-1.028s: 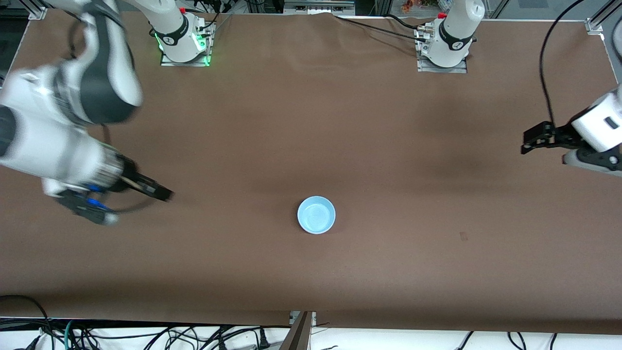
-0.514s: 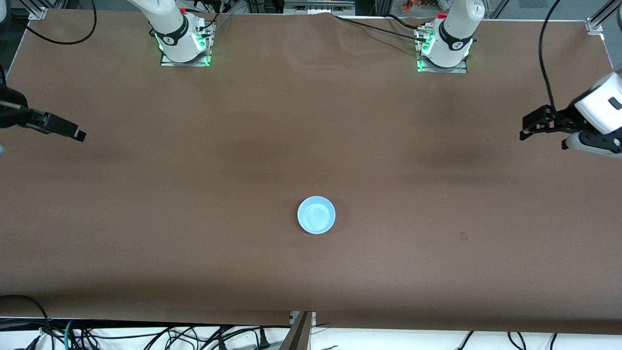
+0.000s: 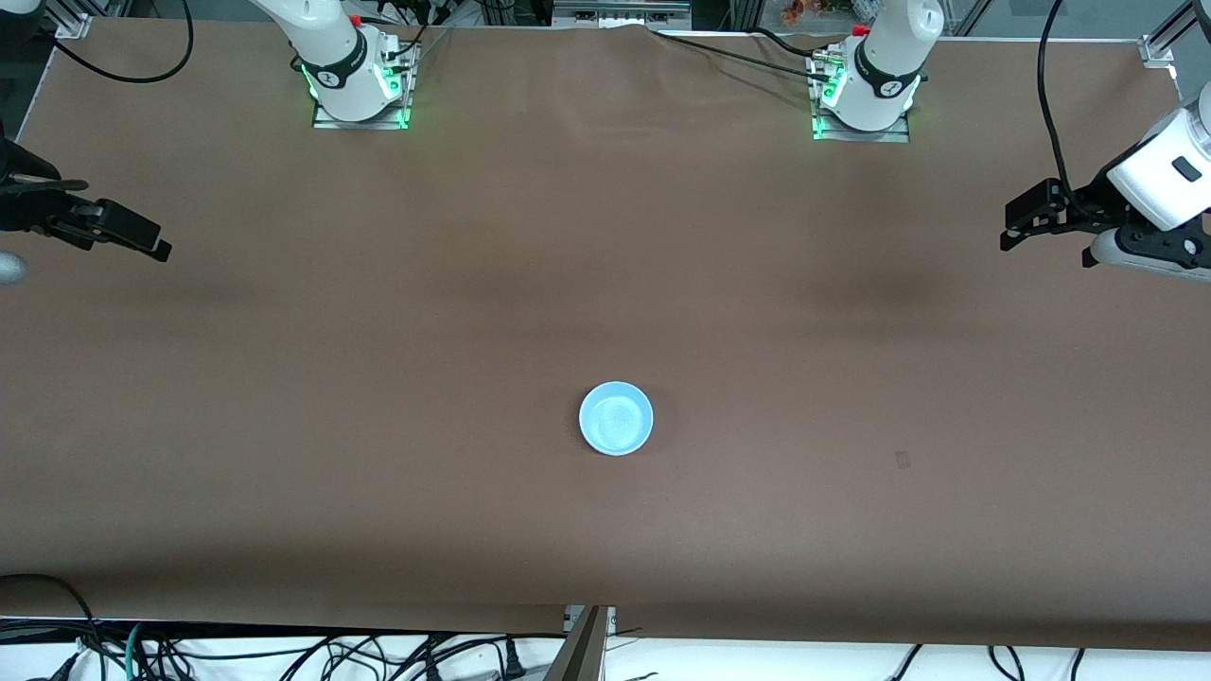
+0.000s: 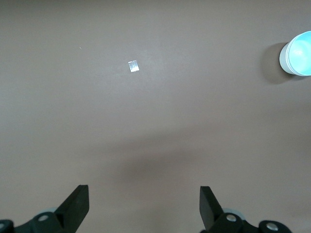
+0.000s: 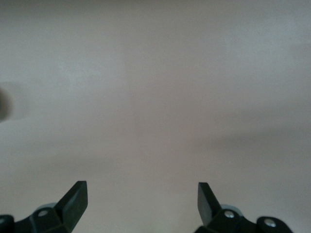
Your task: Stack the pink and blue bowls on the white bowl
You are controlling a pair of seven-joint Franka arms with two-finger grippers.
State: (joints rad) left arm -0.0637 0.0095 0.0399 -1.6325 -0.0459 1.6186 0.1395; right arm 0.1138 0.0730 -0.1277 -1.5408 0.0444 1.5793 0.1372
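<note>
On table (image 3: 378, 312) centre, blue bowl (image 3: 616, 418); left pincer (image 4: 143, 208), right pincer (image 5: 141, 204) wide apart, empty.

no readable text, labels, brand names or numbers appear in any view. each robot base (image 3: 359, 71) carries a small round dark emblem on its white collar, too small to make out. a tiny pale square marker (image 4: 133, 66) lies on the brown desk (image 3: 605, 530), with no legible writing on it.
</note>
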